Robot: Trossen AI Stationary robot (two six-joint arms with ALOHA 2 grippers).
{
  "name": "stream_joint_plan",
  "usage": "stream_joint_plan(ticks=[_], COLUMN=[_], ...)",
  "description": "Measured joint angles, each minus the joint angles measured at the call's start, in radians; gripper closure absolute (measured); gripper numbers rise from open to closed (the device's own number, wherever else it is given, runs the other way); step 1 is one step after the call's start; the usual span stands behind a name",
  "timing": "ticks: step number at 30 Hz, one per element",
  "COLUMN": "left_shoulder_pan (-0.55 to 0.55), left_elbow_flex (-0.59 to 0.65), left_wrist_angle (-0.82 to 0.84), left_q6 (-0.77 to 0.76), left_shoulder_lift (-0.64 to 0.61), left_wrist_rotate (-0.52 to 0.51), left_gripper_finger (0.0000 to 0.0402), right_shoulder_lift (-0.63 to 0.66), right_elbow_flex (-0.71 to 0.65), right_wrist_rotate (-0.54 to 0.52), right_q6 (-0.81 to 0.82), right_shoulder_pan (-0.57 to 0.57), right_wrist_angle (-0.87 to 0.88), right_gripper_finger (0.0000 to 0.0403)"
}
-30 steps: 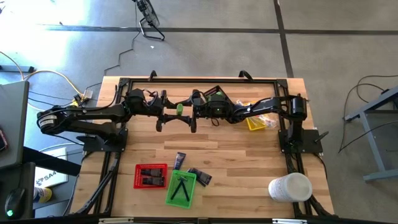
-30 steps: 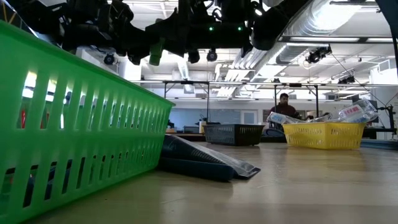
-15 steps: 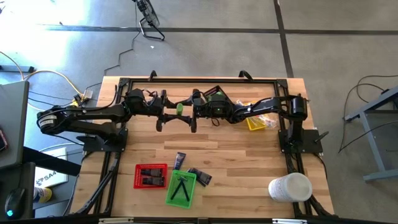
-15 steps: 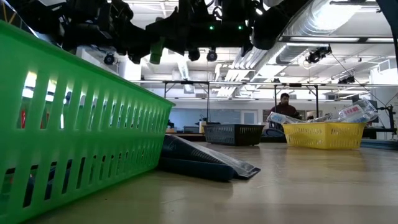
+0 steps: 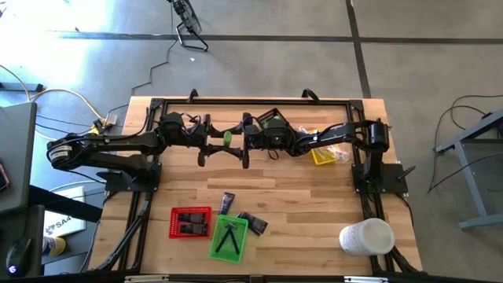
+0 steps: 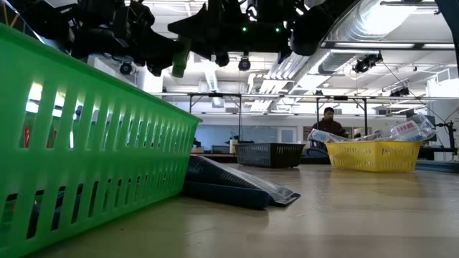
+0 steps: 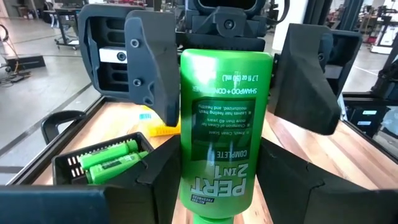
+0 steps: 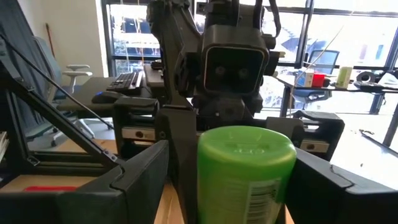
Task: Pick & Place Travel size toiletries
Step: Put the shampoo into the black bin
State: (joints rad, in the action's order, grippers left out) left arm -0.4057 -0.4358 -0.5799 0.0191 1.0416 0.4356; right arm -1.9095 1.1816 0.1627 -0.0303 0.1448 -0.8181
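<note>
Green bottle point(image 7: 225, 124) sits clamped in the left tool point(image 5: 217, 143), held high above mid-counter point(image 5: 299, 196). Right tool point(image 5: 242, 142) stands partly open around the bottle's cap end, gripping nothing. Step in hand: handover. Next, the right tool must close before the left lets go.

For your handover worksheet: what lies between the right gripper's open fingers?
A bright green plastic shampoo bottle, which the left gripper holds, sits between the right gripper's fingers, in both wrist views.
</note>
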Motion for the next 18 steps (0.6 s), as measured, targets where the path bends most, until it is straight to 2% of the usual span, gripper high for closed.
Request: stream_joint_plan(ticks=[5, 18], left_shoulder_pan=[0.000, 0.000], left_elbow_flex=[0.000, 0.000], left_wrist_angle=[0.000, -0.001], left_q6=[0.002, 0.002], left_shoulder_lift=[0.000, 0.000], left_wrist_rotate=[0.000, 0.004], left_gripper_finger=[0.0222, 0.0222], right_shoulder_lift=[0.000, 0.000], right_elbow_flex=[0.000, 0.000], right_wrist_rotate=[-0.001, -0.006], right_q6=[0.002, 0.003], right_shoulder_pan=[0.000, 0.000], right_wrist_angle=[0.004, 0.006], right_gripper_finger=[0.0145, 0.0204])
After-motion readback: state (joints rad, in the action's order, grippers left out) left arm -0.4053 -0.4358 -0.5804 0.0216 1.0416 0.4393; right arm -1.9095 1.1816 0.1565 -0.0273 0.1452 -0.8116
